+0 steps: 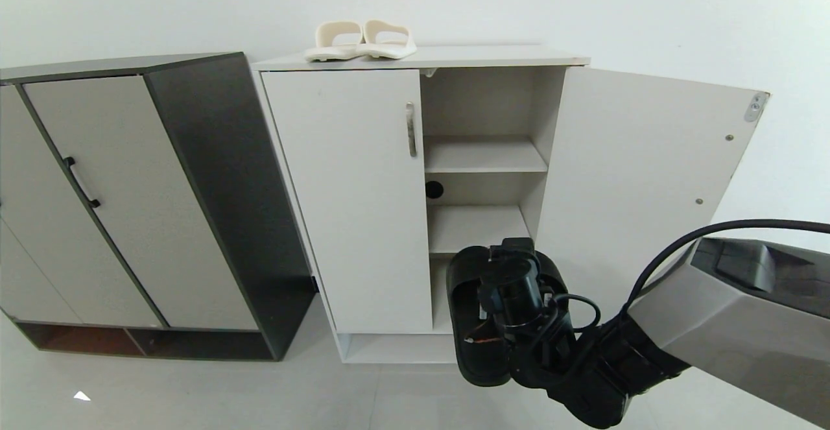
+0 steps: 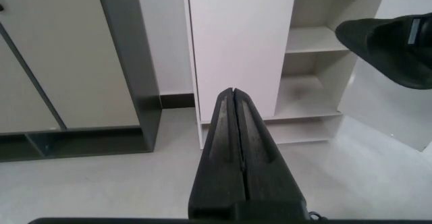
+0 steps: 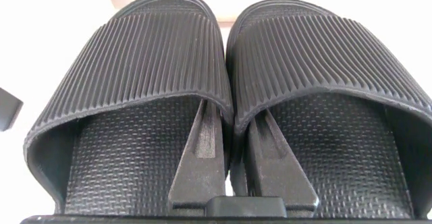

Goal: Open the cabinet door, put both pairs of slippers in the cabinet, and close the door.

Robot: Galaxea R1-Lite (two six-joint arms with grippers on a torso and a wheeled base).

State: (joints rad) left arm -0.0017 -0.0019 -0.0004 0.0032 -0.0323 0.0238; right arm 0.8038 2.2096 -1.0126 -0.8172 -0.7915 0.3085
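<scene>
Black slippers (image 1: 468, 300) are hanging in the lower centre of the frame, just before the open cabinet (image 1: 493, 58), with the right gripper (image 3: 233, 137) pinching their touching inner walls, so one could be slipping free or catching the shelf (image 1: 476, 229) edge going in.

- A dark grey cabinet (image 1: 214, 209) fills the left of the head view, its pale doors shut.
- A black handle (image 1: 81, 182) sits on one door, left of centre.
- Open low compartments (image 1: 84, 340) run along its base, lower left.
- Pale floor (image 1: 194, 391) spans the bottom and a white wall (image 1: 583, 2) the top.
</scene>
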